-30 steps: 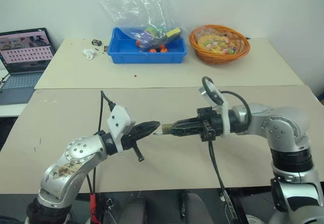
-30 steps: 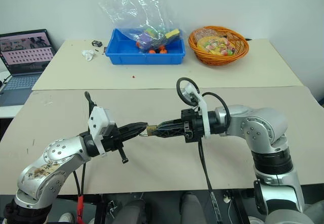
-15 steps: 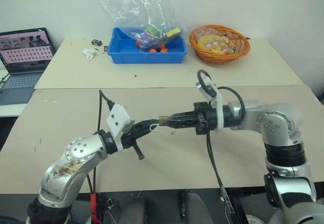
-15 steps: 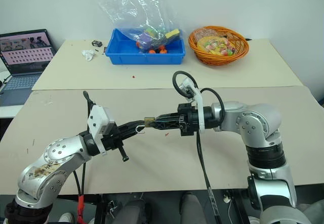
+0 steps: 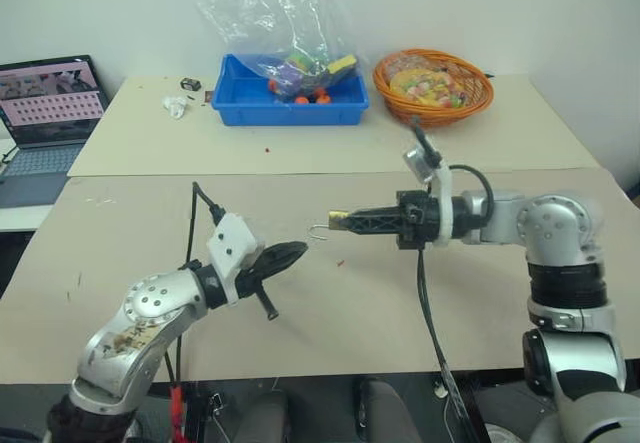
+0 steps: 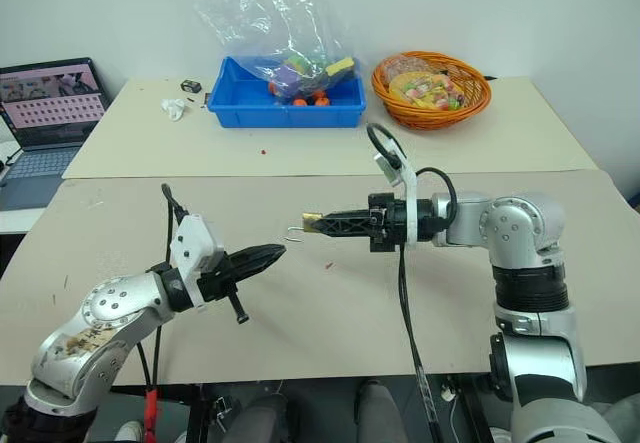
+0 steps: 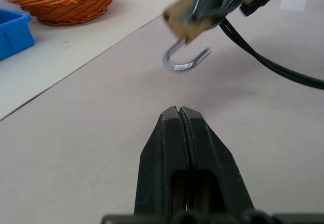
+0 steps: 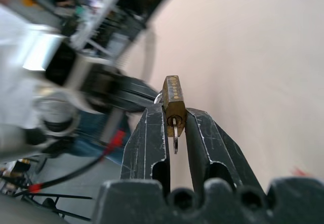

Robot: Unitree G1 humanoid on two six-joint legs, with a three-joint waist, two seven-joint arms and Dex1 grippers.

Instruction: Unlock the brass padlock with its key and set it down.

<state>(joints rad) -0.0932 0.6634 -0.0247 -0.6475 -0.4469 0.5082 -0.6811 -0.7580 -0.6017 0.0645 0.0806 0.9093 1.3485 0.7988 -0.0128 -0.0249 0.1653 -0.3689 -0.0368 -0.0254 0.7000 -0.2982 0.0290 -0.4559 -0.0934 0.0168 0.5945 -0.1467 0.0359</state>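
1. Laptop (image 5: 45,113): open, at the far left edge, on a side surface beside the tables.
2. Left gripper (image 5: 296,251): 2 black fingers pressed together, holding nothing; raised above the near table (image 5: 150,225), tip pointing toward the padlock, a clear gap between them.
3. Blue bin (image 5: 285,105): on the far table, holding small colourful items under a clear plastic bag (image 5: 270,8).
4. Brass padlock (image 5: 337,219): held above the near table, between the 2 grippers; silvery shackle (image 5: 318,231) swung open and hanging from the body on the left gripper's side; key (image 8: 174,135) seated in the keyhole, seen in the right wrist view.
5. Right gripper (image 5: 352,222): fingers clamped on the padlock's brass body, arm reaching level toward the left.
6. Orange basket (image 5: 433,86): on the far table, just right of the bin, filled with wrapped items.
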